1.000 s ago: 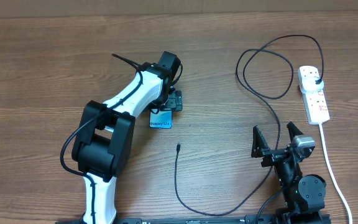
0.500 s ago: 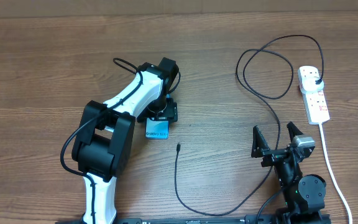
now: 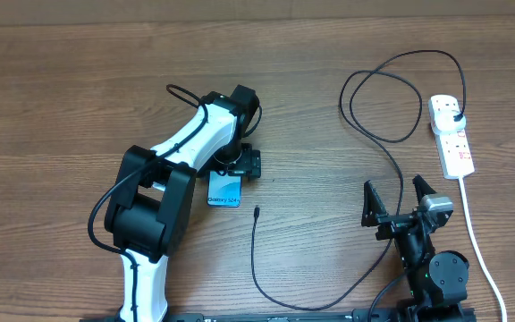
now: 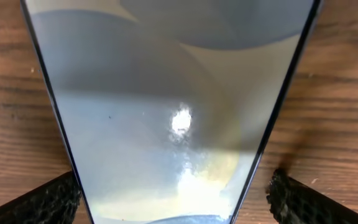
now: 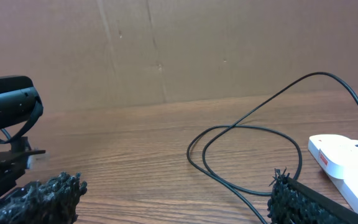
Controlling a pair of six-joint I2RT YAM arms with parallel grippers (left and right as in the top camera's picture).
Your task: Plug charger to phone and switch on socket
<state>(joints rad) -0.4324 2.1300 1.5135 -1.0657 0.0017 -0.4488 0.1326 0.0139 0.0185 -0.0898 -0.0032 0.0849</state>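
Looking down from overhead, we see the slim phone with its light blue screen (image 3: 225, 190) has slid toward the robot across the brown wooden table (image 3: 61, 89) in the last second, carried by the black left gripper (image 3: 233, 172). The small connector tip (image 3: 256, 211) of the thin black charger cable (image 3: 253, 255) now lies just beside the phone. The white power-strip socket with pinkish-red switches (image 3: 455, 148) sits well apart from the phone, the charger's plug already in it. The right gripper (image 3: 393, 190) is also well apart from the phone, spread wide and empty. From the left wrist, the phone lies between the textured black pads (image 4: 39, 202), a sliver of table showing beside one edge, so we judge the jaws wide and not clamping. From the right wrist, its fingers (image 5: 42, 199) frame only bare wood and cable. We take the phone as staged for plugging; the connector needs picking up and the switch is untouched.
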